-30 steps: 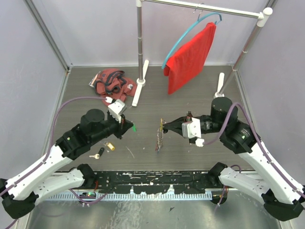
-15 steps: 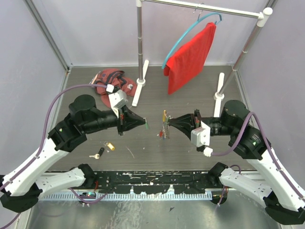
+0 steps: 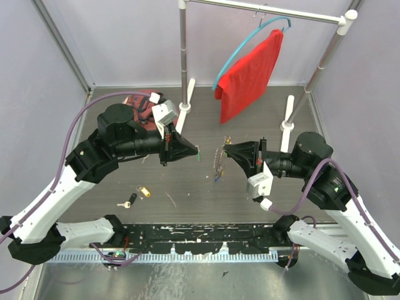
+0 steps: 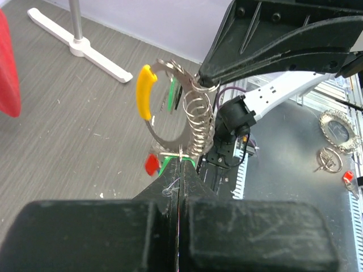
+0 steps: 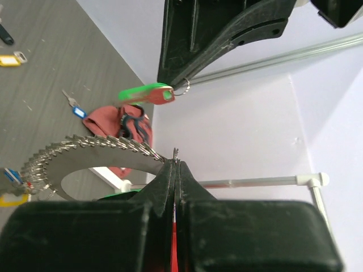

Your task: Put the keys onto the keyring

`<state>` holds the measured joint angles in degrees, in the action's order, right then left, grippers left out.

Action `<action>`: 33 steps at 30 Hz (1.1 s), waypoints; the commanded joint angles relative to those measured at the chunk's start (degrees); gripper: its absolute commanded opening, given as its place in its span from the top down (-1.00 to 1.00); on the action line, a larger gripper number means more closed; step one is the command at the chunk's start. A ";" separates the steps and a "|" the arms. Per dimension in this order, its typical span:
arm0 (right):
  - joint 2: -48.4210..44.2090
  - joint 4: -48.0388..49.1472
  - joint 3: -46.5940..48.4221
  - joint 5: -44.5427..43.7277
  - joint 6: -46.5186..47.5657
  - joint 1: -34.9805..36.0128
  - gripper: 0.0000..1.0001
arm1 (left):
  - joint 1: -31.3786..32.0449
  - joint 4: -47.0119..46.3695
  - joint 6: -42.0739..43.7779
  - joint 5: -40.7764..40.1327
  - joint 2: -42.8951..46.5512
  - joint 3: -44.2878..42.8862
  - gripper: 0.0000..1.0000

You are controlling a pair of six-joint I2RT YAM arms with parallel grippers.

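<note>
Top view: the left gripper point(image 3: 192, 153) pinches the green-tagged key point(image 3: 199, 156), and the right gripper point(image 3: 226, 150) is clamped on the keyring point(image 3: 218, 164). Their tips are near but apart. Behind and below the left gripper, a yellow-tagged key point(image 3: 144, 191) and a black-tagged key point(image 3: 129, 201) lie loose on the table point(image 3: 187, 125).

Left wrist: its fingers press flat together on the green head, with the keyring dangling just ahead. It's a thin pinch, so if the key strikes the keyring off-line it could twist or drop.

Right wrist: the jaws are shut on the keyring's edge, the green head just above. The keyring hangs free, so a push may only swing it aside.

No bin or tray is in sight. The keyring is the only holder, and a yellow tag point(image 4: 144, 90) and a red tag point(image 4: 151, 164) seem to hang on it.
</note>
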<state>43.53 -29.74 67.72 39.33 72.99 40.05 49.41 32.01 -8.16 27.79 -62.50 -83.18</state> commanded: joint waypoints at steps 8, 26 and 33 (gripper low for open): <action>2.94 -4.05 8.28 1.45 13.21 0.26 0.99 | 0.22 0.18 6.54 2.93 1.50 -2.96 1.00; 5.76 -6.66 15.19 7.13 1.58 0.30 0.98 | 0.28 3.85 20.41 0.03 -2.94 -11.04 1.00; 8.49 -4.93 18.31 12.27 -14.77 0.31 0.98 | 1.35 4.44 27.50 0.26 -2.98 -11.79 1.00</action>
<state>50.70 -39.07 82.41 46.92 71.13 40.05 49.63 35.14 13.19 27.97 -65.47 -93.21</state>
